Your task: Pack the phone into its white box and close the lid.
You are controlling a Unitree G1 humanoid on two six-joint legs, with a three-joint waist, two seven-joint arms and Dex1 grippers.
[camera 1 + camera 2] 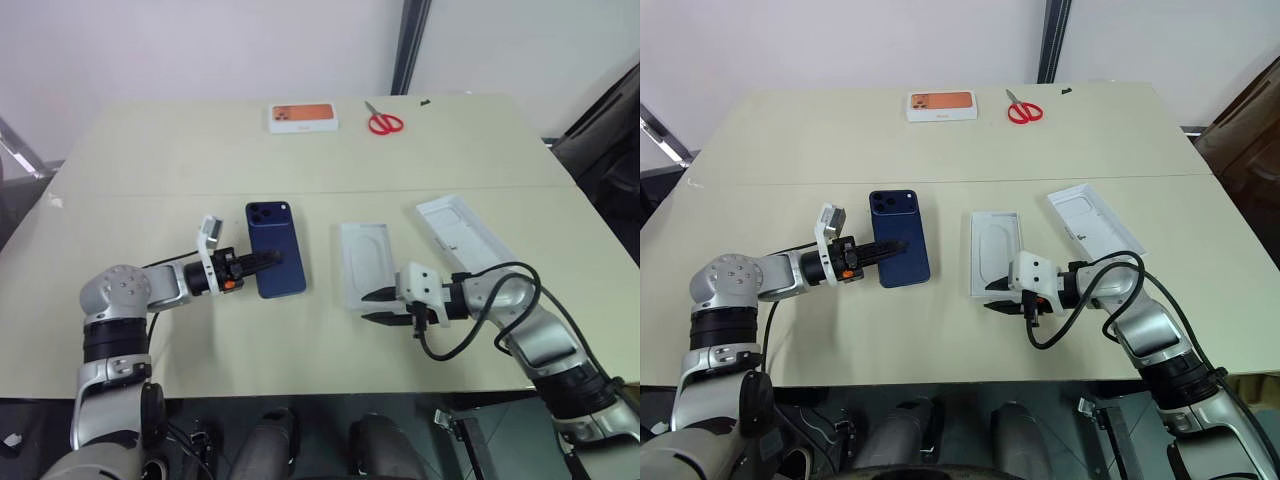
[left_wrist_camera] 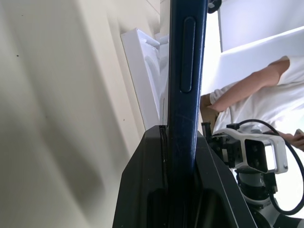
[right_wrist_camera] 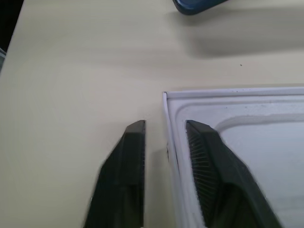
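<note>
Beige tabletop [image 1: 200, 160], slim navy-blue phone [image 1: 275, 250] pinched on edge by the left gripper [image 1: 262, 262].
Right gripper [image 3: 166, 137] straddled the white moulded box's [image 1: 364, 262] thin wall, fingers narrowly apart.

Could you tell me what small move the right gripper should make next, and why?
Probably close on the near wall of the white box. The right gripper has one finger on each side of that wall, jaws open, while the left gripper holds the phone beside it. A steadied box should make placing easier.

One phone [image 1: 275, 250], two open white box halves [image 1: 364, 262] [image 1: 462, 232], one orange-pictured box [image 1: 303, 117] and one pair of red scissors [image 1: 383, 122] near the table's [image 1: 150, 170] far edge.
</note>
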